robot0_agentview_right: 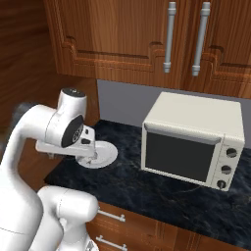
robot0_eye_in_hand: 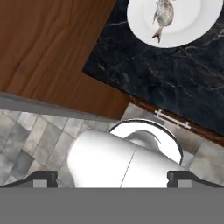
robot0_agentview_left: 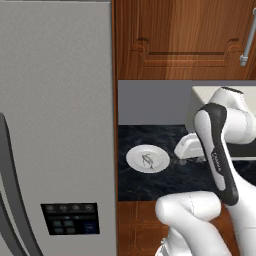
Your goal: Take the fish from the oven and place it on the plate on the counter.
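Observation:
The small grey fish point(robot0_eye_in_hand: 162, 16) lies on the round white plate point(robot0_eye_in_hand: 192, 30), which rests on the black speckled counter point(robot0_eye_in_hand: 175, 83). The left base view shows the same fish point(robot0_agentview_left: 148, 160) in the middle of the plate point(robot0_agentview_left: 135, 159). My gripper point(robot0_eye_in_hand: 116, 180) is open, its two dark fingertips point(robot0_eye_in_hand: 43, 178) far apart with nothing between them. It hangs well up in front of the counter, on my side of the plate point(robot0_agentview_right: 109, 153) and apart from it, pointing down toward the counter's front edge. The oven is in view.
A cream-white toaster oven point(robot0_agentview_right: 193, 139) with a shut dark glass door and round knobs stands on the counter to the right. A tall grey fridge point(robot0_agentview_left: 55, 125) fills the left side. Wood cabinets point(robot0_agentview_right: 147, 39) hang above. Tiled floor point(robot0_eye_in_hand: 30, 140) lies below.

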